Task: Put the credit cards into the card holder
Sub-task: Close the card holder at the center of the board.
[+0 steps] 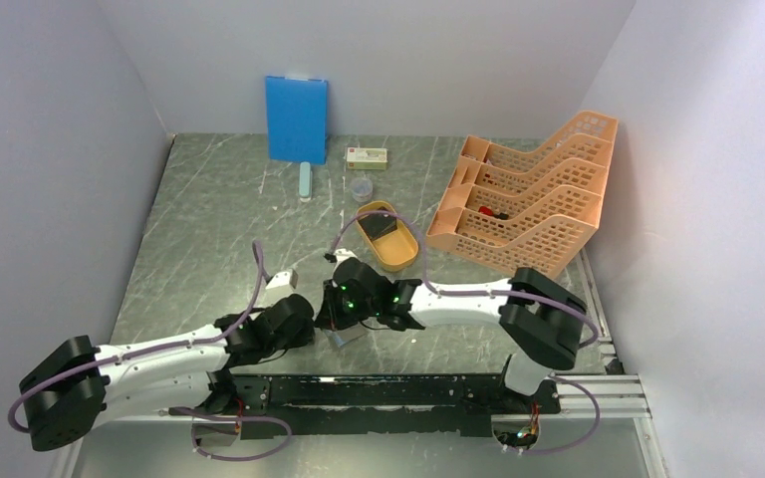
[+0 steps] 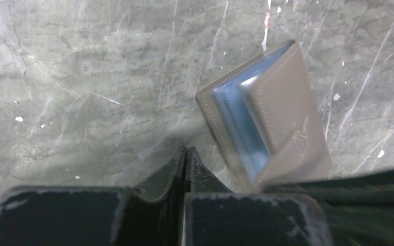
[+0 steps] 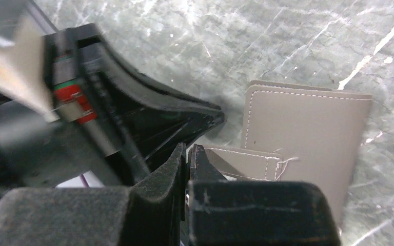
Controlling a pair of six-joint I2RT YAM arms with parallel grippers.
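The taupe-grey card holder (image 2: pixel 279 110) lies on the marble table, partly open, with its bluish shiny inner face showing. In the right wrist view its outer face and stitched flap (image 3: pixel 308 128) show. In the top view it peeks out under the two grippers (image 1: pixel 345 337). My left gripper (image 2: pixel 185 152) is shut and empty, just left of the holder (image 1: pixel 309 321). My right gripper (image 3: pixel 189 149) is shut, its tips at the holder's flap; the flap is pinched between them (image 1: pixel 351 317). A dark flat stack, the credit cards (image 1: pixel 382 226), lies in the orange oval tray (image 1: pixel 401 257).
An orange mesh file rack (image 1: pixel 528 199) stands at the back right. A blue board (image 1: pixel 296 118) leans on the back wall, with a white-and-green box (image 1: pixel 367 156), a small clear cup (image 1: pixel 361 187) and a pale stick (image 1: pixel 305 181) nearby.
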